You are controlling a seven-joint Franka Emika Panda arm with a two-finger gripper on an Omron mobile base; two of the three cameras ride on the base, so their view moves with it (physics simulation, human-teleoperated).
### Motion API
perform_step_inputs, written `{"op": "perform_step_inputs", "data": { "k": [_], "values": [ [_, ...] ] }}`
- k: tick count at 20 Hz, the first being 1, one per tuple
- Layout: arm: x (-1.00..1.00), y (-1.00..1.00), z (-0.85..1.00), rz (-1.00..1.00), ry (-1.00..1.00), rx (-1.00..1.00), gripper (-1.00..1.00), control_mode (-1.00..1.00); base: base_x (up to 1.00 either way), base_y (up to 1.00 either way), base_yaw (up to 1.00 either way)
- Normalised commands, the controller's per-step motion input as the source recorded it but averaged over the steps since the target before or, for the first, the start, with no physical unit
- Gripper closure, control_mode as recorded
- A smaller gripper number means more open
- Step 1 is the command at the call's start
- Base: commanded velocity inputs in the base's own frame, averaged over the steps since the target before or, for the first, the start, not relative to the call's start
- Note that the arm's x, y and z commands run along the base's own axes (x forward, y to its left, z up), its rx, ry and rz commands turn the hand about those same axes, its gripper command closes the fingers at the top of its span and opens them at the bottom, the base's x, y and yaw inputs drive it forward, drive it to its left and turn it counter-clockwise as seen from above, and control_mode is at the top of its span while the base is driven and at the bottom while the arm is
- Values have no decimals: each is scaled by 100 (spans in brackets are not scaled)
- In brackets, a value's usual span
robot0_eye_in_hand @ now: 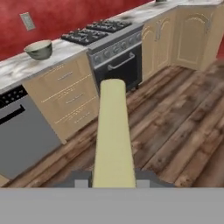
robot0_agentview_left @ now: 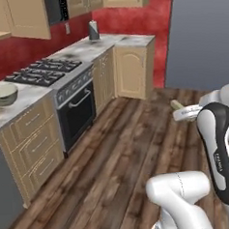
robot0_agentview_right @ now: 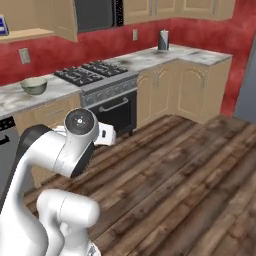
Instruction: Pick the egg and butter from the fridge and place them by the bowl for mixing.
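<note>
Hand view: hand (robot0_eye_in_hand: 113, 178) pinching one butter (robot0_eye_in_hand: 113, 131) stick; one bowl (robot0_eye_in_hand: 39, 49) on counter (robot0_eye_in_hand: 17, 70).

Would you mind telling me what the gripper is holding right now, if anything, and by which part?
The gripper is shut on the pale yellow butter stick, gripping it at one end; the rest juts forward.

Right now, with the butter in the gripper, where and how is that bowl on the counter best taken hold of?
Take the bowl by its rim, from above, one finger inside the wall and one outside. It stands upright and open-topped on the counter left of the stove, and its round, deep body looks too wide to span. The gripper is shut on the butter, so that goes down first.
</note>
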Motion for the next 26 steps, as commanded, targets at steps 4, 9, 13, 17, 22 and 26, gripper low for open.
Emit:
{"op": "perform_step_inputs", "data": {
  "k": [4,9,13,17,22,26],
  "values": [
    [0,0,0,0,0,0,100,100,93,1,28],
    [0,0,0,0,0,0,100,100,87,3,36],
    [0,0,0,0,0,0,100,100,84,3,39],
    [0,0,0,0,0,0,100,100,86,1,37],
    [0,0,0,0,0,0,100,100,89,1,32],
    [0,0,0,0,0,0,100,100,88,1,34]
  ]
}}
